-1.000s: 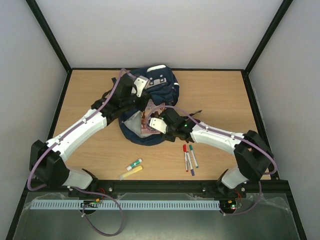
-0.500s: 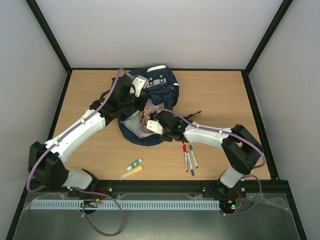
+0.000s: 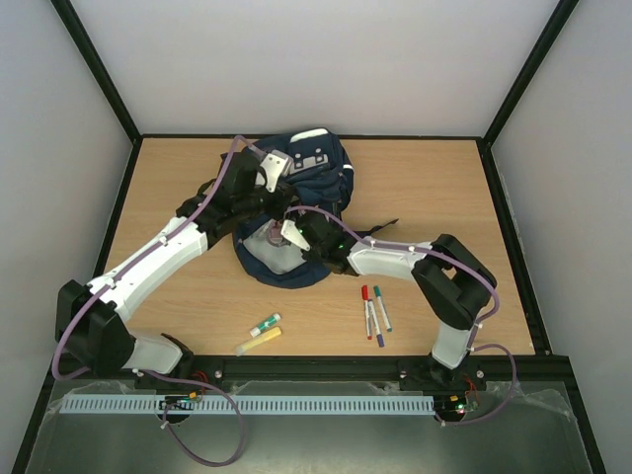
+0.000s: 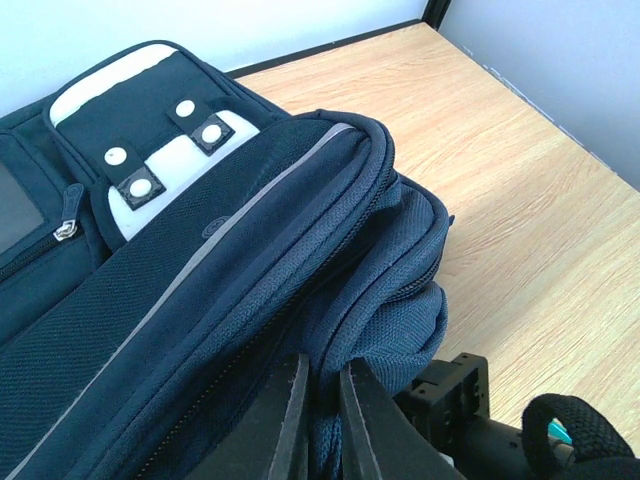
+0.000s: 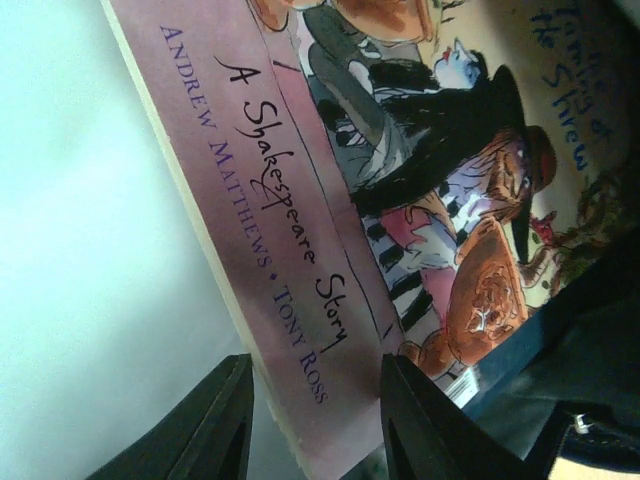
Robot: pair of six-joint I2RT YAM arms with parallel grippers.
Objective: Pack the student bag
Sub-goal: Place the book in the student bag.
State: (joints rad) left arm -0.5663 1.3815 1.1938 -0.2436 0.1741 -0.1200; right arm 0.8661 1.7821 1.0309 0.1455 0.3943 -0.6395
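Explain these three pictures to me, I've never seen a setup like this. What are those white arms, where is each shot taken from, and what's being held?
These are two robot arms, a left arm and a right arm, bolted at the near edge of a wooden table. The wide picture looks down from above. The other two come from a camera on each wrist. On the table lie a navy backpack, three markers and two small sticks. The left pincer is pinched shut on the backpack's fabric. The right pincer is at a picture book with its fingers apart. I can't tell whether it grips the book.
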